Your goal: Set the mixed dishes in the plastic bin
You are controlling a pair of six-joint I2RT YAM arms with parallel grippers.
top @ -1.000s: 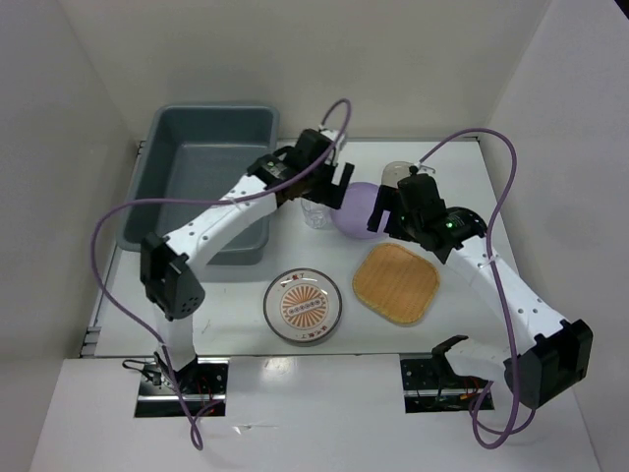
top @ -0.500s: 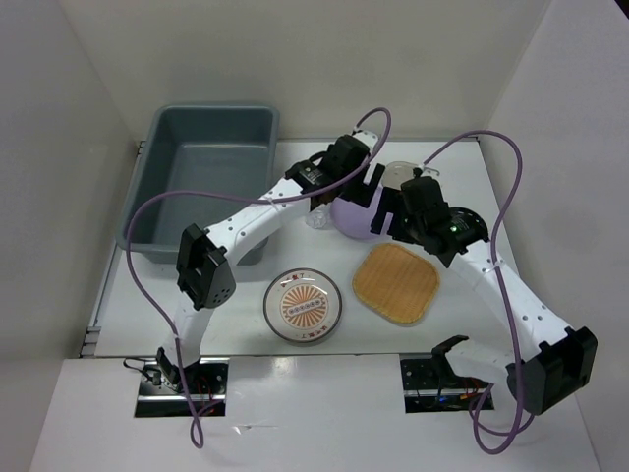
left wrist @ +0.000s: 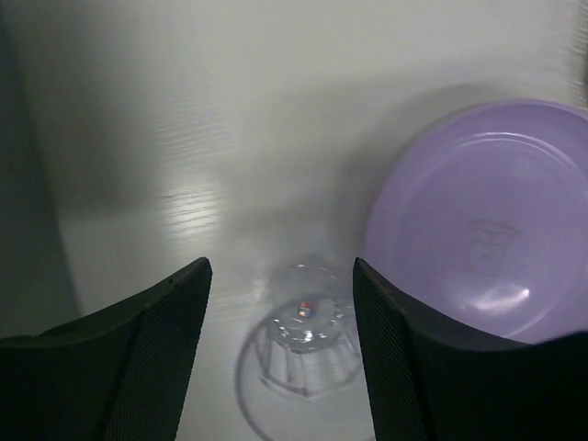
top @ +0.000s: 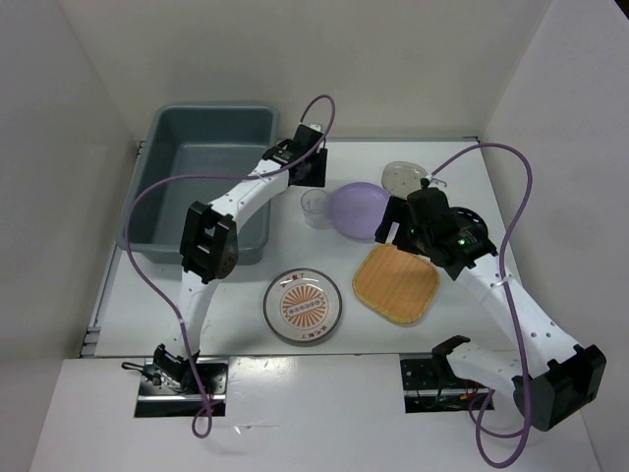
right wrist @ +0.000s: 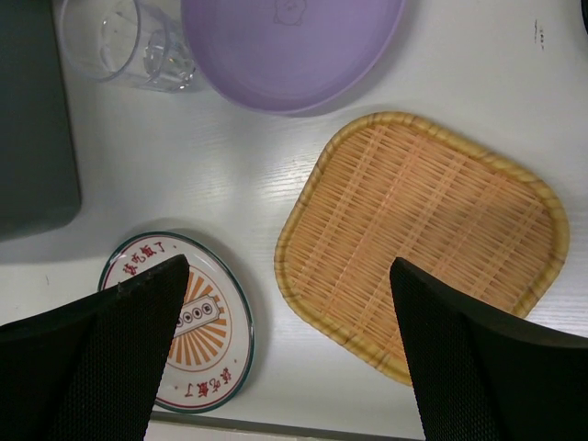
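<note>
The grey-blue plastic bin [top: 201,177] stands empty at the far left. My left gripper [top: 313,177] is open and empty, just beyond the clear glass cup [top: 314,208]. In the left wrist view the cup [left wrist: 303,344] sits between my open fingers [left wrist: 165,322], with the lavender plate [left wrist: 487,220] to its right. My right gripper [top: 398,221] is open and empty, above the near edge of the lavender plate [top: 362,208] and the tan woven plate [top: 396,283]. The orange-and-white plate [top: 303,305] lies near the front. The small translucent dish [top: 401,177] sits at the back. The black dish [top: 474,218] is mostly hidden behind the right arm.
White walls close the table at the back and both sides. The right wrist view shows the woven plate [right wrist: 423,230], the orange-and-white plate [right wrist: 184,331], the lavender plate [right wrist: 289,46], the cup [right wrist: 119,37] and the bin's wall [right wrist: 32,119].
My left gripper swung right over the lavender plate, then back left to beside the bin's corner, above the cup. My right gripper shifted slightly to the right. No dish has moved.
</note>
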